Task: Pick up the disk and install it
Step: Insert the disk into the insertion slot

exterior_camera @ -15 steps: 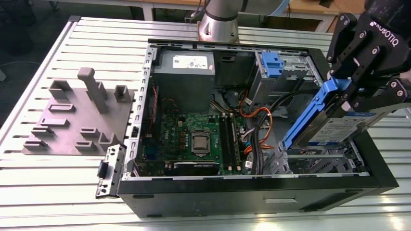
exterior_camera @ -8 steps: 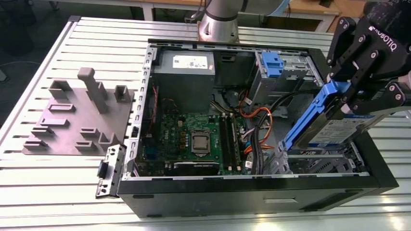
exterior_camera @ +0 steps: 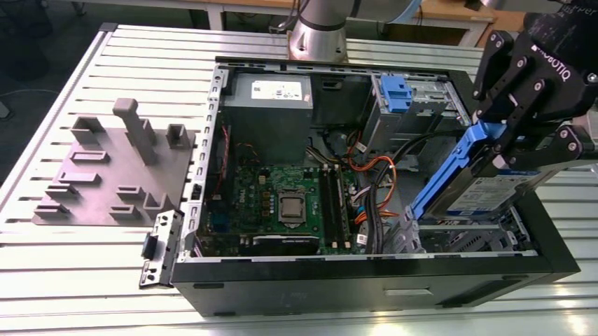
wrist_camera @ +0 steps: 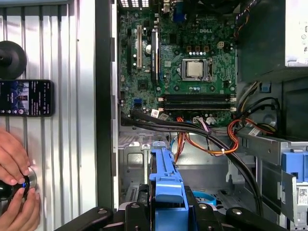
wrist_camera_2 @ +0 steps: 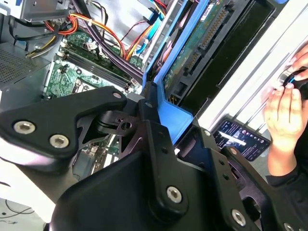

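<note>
**Disk held tilted at the open computer case**

The black two-finger gripper is closed on the flat silver metal disk with a blue-and-white label and a blue plastic bracket. Its fingers press on the upper end of the disk, and the rest of the disk hangs below them. The disk is tilted, with the lower end pointing down into the case and toward the exterior view's left. Its lower end is against the metal drive bay at the front corner of the open black computer case, on the exterior view's right.

In the first wrist view the blue bracket stands out from between the black finger links, over the grey metal floor of the bay. In the second wrist view the bracket is clamped by the black links.

Inside the case lie the green motherboard, a bundle of orange and black cables and the grey boxy power supply. A small blue plastic latch sits at the far drive cage.

The case stands on a ribbed metal table. A grey plastic fixture plate lies beside the case. In the first wrist view a person's hands touch a small round object, near a dark phone.
</note>
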Controlling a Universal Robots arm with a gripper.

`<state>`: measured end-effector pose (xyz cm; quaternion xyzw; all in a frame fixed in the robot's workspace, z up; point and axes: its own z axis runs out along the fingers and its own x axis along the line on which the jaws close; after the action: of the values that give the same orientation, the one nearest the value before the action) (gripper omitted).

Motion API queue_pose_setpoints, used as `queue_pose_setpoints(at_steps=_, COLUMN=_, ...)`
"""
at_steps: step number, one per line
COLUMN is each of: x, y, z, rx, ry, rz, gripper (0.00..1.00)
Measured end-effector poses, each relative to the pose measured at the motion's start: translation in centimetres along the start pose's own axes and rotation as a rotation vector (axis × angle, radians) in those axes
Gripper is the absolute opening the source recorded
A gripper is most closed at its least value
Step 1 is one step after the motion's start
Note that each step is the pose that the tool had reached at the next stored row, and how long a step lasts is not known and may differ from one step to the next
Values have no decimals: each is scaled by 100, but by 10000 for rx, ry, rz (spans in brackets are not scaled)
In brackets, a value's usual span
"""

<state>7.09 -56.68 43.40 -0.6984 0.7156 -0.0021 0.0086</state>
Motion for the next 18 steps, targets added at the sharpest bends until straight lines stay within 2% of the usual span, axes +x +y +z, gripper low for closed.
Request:
queue_pose_setpoints(at_steps=9, x=0, y=-2, z=71, rx=0, ry=-1, rz=0, gripper=37)
queue_pose_setpoints(at_steps=18, x=1, y=-3, z=76, rx=1, ry=14, rz=-1, gripper=37)
